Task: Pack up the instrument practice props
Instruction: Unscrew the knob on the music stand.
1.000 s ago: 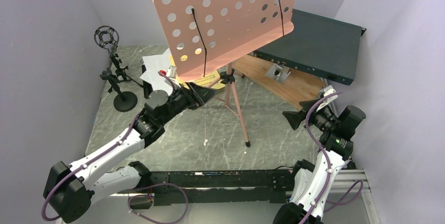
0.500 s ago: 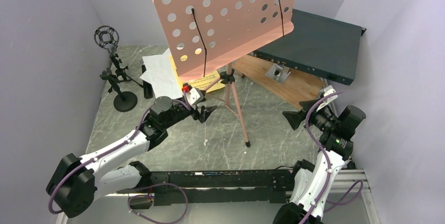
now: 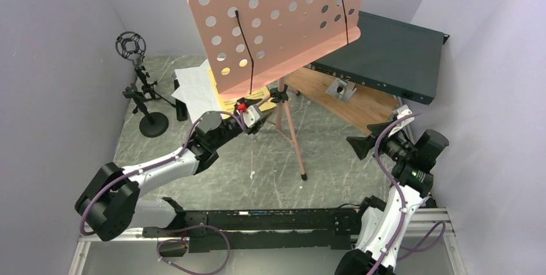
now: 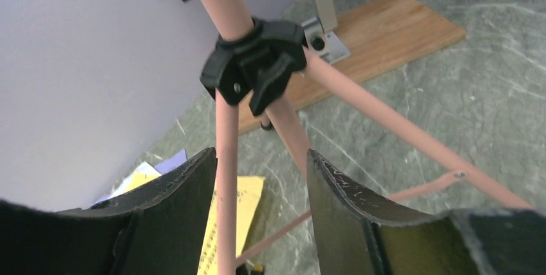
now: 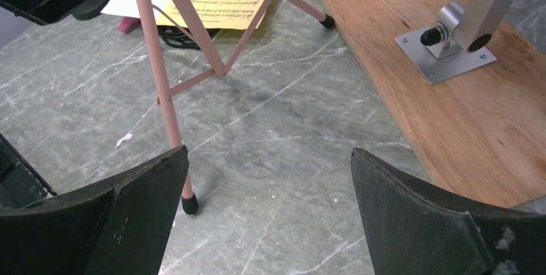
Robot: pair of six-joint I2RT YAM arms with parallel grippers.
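Well left of the music stand (image 3: 283, 17), the black mic holder (image 3: 132, 46) stands upright on the surface (image 3: 257, 172), and the white and yellow sheet-music pages (image 3: 199, 88) lie flat just behind the stand's legs, none packed yet. The left gripper (image 4: 259, 159) is closing, its jaws straddling one pink tripod leg (image 4: 225, 178) just below the stand's black hub (image 4: 254, 69), apparently to pinch that leg and fold the tripod. Right of the stand, the right gripper (image 5: 268, 152) hangs spread wide and empty, likely waiting to steady it.
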